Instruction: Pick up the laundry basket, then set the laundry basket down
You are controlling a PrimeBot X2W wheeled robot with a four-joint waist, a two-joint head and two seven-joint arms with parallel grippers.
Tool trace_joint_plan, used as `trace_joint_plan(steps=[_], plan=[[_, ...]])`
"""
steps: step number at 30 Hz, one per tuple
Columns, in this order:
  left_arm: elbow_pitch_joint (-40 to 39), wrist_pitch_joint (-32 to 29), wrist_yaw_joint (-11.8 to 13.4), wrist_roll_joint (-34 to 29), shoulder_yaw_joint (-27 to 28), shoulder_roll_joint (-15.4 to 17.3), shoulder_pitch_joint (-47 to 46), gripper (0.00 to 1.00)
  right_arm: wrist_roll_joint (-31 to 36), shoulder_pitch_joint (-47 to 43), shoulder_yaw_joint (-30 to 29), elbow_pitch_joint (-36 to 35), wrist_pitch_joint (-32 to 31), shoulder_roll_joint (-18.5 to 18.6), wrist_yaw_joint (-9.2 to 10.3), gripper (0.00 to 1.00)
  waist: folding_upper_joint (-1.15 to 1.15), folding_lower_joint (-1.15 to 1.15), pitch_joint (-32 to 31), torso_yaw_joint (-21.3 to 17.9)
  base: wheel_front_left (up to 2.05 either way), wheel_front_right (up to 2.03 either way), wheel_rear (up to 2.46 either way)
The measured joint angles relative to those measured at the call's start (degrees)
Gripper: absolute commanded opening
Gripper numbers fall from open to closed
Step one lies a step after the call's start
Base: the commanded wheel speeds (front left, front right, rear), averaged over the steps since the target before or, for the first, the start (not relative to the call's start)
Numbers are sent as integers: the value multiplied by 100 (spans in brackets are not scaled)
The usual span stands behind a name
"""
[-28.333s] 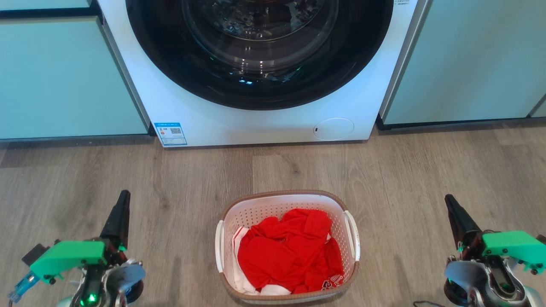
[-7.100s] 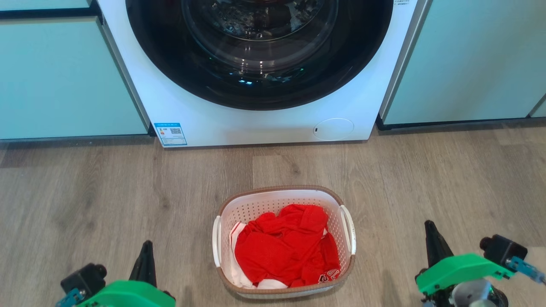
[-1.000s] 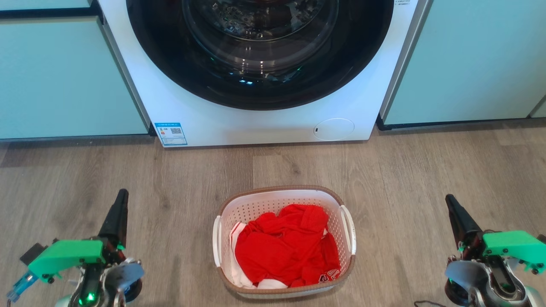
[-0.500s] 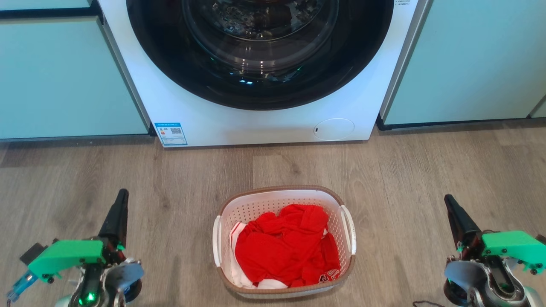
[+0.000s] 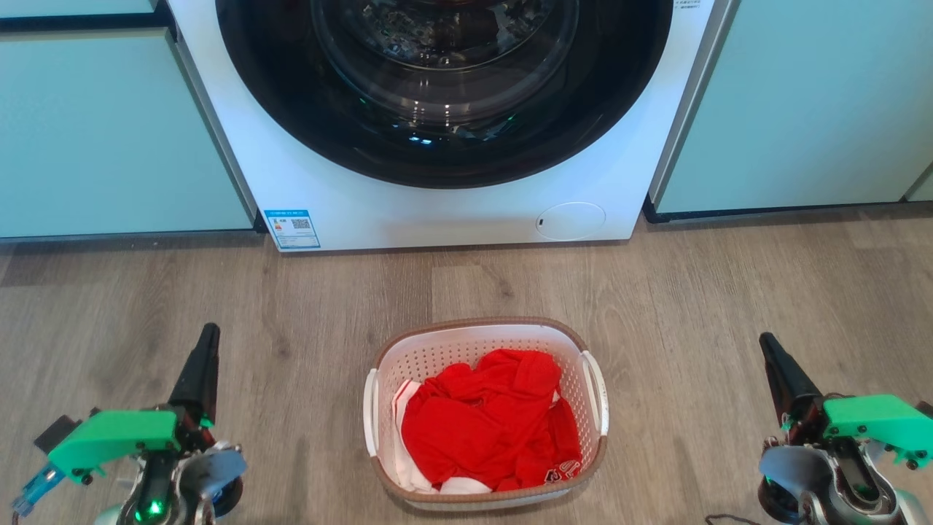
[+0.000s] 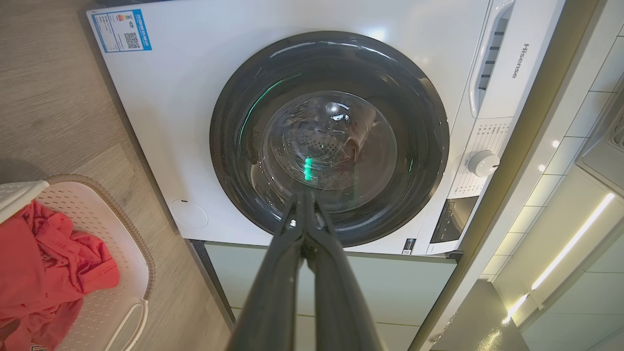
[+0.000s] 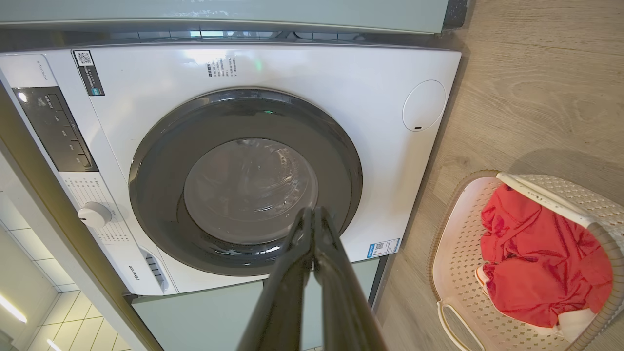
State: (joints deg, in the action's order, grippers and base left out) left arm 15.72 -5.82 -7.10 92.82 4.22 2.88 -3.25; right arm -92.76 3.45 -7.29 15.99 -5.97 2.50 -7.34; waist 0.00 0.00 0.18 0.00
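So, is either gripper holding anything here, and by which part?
Nothing is held. The left gripper and right gripper are shut, empty, either side of the basket on the floor.

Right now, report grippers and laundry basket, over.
Left gripper shut, empty. Right gripper shut, empty. Laundry basket on floor between them, red clothes inside, not held. No obstruction seen.
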Motion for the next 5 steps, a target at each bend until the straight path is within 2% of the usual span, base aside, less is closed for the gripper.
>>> trace_joint_plan(steps=[5], plan=[[0,0,0,0,1,-3,0,0,0,0,-2,0,0,0,0,0,0,0,0,0,0,0,0]])
